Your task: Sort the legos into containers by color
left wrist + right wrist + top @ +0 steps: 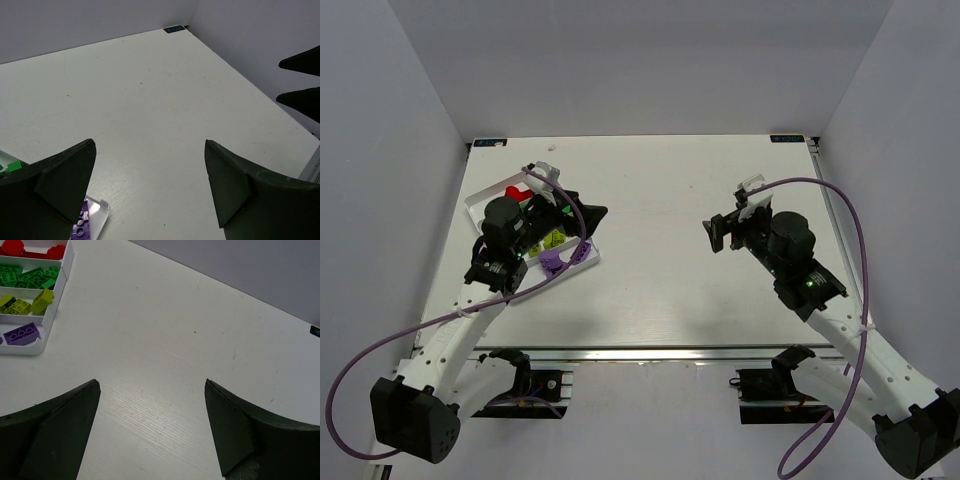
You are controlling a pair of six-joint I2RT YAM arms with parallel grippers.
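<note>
The white divided tray (63, 276) lies at the table's left, with the legos in separate compartments. Red ones (15, 247) fill the far row, then green (25, 276), yellow-green (42, 300) and purple (21, 333). From above, my left arm covers most of the tray (478, 198); only a red brick (517, 188), a bit of green, yellow-green ones (552, 240) and purple ones (560, 262) show. My left gripper (590, 218) (150, 145) hangs open and holds nothing past the tray's right corner (98, 214). My right gripper (720, 230) (152, 385) is open over bare table, right of centre.
The white table (650, 290) is walled by grey panels at the back and both sides. In the left wrist view the right gripper's two black fingertips (300, 65) show at the right edge. A metal rail (650, 352) runs along the near edge.
</note>
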